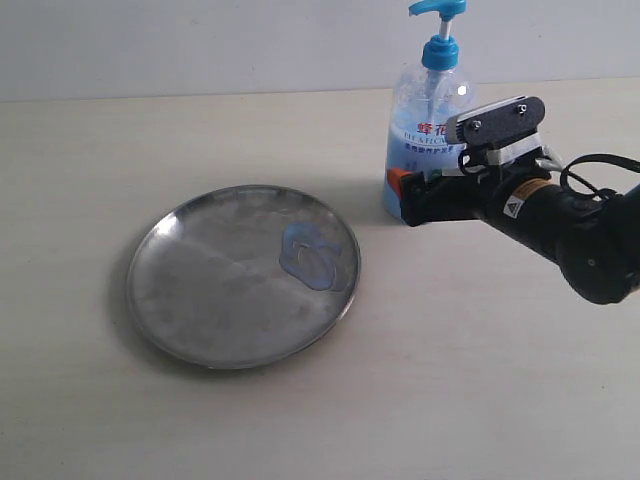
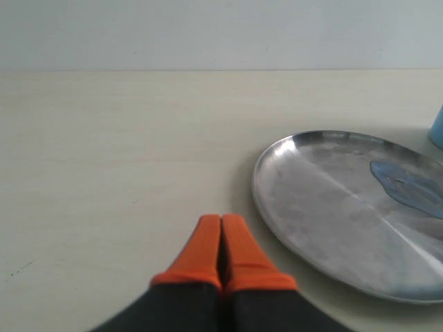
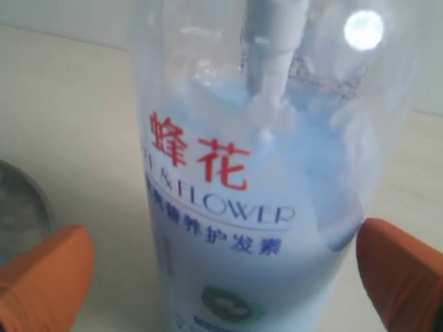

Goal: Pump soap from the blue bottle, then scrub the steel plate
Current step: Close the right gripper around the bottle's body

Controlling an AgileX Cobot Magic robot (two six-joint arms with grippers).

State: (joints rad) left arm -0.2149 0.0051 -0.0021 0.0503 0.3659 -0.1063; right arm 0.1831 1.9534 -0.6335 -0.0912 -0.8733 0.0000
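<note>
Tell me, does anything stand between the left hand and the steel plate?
Nothing visible does. Only bare table lies between the shut left hand and the near rim of the steel plate.

The bottle (image 1: 428,140) stands between the right gripper's (image 3: 223,277) spread fingers, filling most of that gap. The way over the plate (image 1: 215,290) and the table (image 1: 90,160) around it is open.

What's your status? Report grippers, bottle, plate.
Left gripper shut, empty, beside round shiny steel plate. Right gripper open, astride tall clear blue-pump bottle. Pale blue soap gel on plate. No obstruction seen.
</note>
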